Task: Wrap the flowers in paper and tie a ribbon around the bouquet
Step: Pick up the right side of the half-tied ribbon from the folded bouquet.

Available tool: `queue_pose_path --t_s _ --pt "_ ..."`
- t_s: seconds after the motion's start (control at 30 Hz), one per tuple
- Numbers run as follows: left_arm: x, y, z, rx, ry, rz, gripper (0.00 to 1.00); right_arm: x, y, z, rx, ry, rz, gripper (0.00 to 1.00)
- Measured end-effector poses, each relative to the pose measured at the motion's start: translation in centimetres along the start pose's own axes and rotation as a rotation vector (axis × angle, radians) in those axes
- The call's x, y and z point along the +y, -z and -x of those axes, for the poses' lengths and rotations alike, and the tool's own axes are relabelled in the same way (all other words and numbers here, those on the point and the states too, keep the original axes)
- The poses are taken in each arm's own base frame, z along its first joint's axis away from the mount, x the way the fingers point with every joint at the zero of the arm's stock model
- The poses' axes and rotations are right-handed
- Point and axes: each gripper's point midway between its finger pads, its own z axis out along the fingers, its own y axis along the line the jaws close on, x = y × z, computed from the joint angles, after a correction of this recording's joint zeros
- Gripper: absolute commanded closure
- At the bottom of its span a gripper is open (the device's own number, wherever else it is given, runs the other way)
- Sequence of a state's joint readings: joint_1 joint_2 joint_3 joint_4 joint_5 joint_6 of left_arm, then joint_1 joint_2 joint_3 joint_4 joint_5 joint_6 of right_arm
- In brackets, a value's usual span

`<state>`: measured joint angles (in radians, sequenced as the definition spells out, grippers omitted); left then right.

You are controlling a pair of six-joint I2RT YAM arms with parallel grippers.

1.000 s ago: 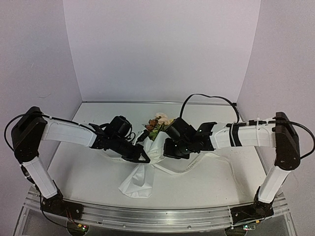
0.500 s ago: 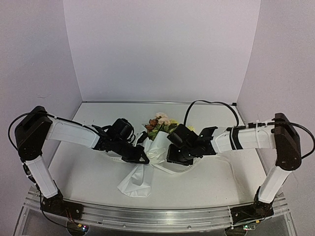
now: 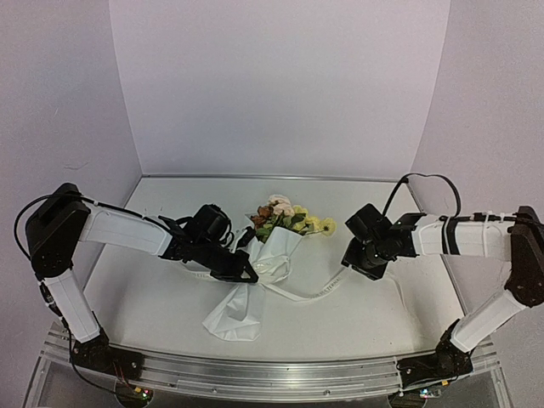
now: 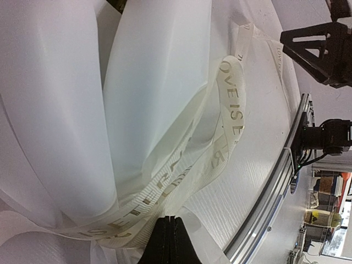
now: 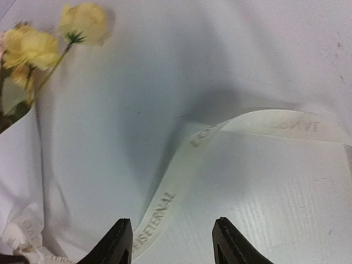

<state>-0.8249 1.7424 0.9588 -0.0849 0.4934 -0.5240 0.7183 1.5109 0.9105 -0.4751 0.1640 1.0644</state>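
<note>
White paper-cone bouquet (image 3: 276, 255) of yellow, pink and cream blooms lies mid-frame on the white counter (image 3: 153, 314); the left fingers (image 4: 165, 242), pressed together, pinch the narrow cream fabric ribbon (image 4: 234, 118) at its waist, while the right fingers (image 5: 118, 245) hang spread over the loose tail: unheld, the loop may slacken and the paper unfurl

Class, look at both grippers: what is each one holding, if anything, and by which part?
The left gripper pinches the ribbon close against the narrow waist of the bouquet. The right gripper is open and holds nothing.
</note>
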Motion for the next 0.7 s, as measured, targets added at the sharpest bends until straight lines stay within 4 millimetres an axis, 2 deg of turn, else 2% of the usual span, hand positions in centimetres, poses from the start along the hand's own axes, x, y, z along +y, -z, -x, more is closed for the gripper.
queue_pose_path --t_s 0.1,0.3,0.4,0.6,0.7 --pt "0.0 0.0 0.0 0.000 0.000 0.000 1.00 -1.4 -1.1 0.6 0.010 -0.025 -0.059 0.47" --pt "-0.1 0.0 0.2 -0.007 -0.005 -0.005 1.00 -2.3 -3.7 0.8 0.041 -0.039 -0.136 0.48" --pt "-0.2 0.0 0.3 -0.010 -0.007 -0.007 1.00 -3.2 -4.7 1.0 0.050 -0.053 -0.171 0.52" --pt "-0.2 0.0 0.3 -0.012 -0.008 -0.009 1.00 -3.3 -6.3 2.2 0.052 -0.075 -0.201 0.69" --pt "-0.2 0.0 0.3 -0.012 -0.008 -0.010 1.00 -2.6 -6.8 2.9 0.043 -0.074 -0.195 0.84"
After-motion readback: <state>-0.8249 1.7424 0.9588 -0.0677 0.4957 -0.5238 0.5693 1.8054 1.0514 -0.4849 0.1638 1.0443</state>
